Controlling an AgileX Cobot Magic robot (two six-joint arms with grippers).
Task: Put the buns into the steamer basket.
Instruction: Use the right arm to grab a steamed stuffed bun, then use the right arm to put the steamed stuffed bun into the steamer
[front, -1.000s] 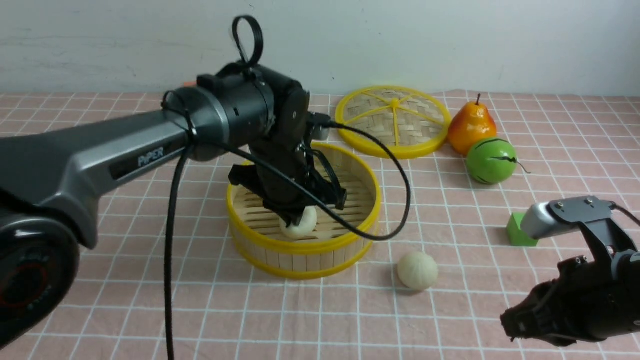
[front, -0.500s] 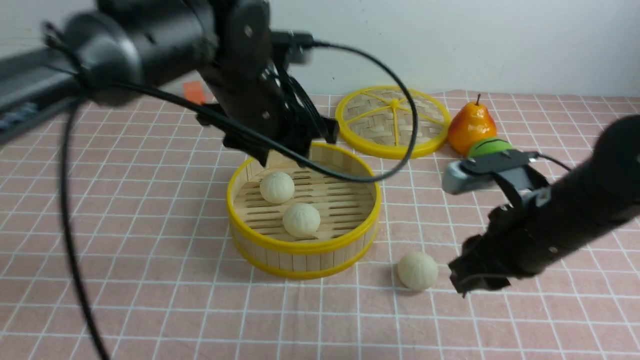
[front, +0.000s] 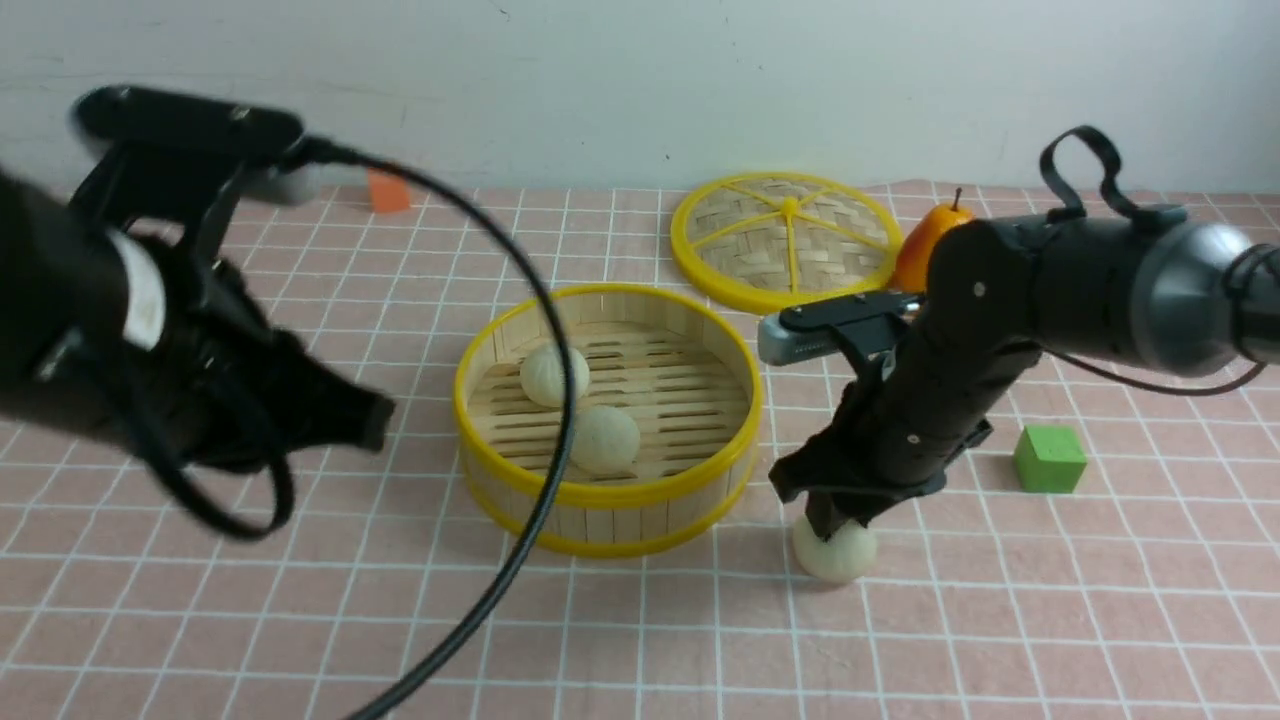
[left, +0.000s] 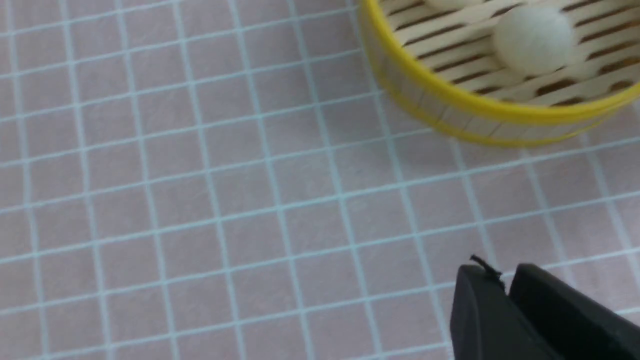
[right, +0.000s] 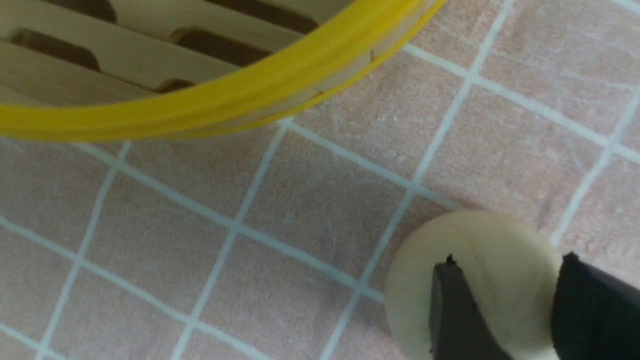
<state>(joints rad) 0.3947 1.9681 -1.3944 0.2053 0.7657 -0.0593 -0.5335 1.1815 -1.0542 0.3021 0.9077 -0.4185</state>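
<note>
right end effector (front: 838, 522), jaws spread, straddles the third bun (front: 836, 556) sitting directly beneath it on the desk (front: 640, 650). steamer basket (front: 607, 495), holding two buns (front: 603, 438), lies just left. left end effector (left: 502, 282), clenched empty, hangs farther off.

Bare cloth (front: 760, 620) separates loose bun (front: 835, 555) from steamer basket (front: 600, 545).

No text, label, brand, number or sign is showing readably in any of the three views; the arm housings are coming through too blurred to make out any marking.
</note>
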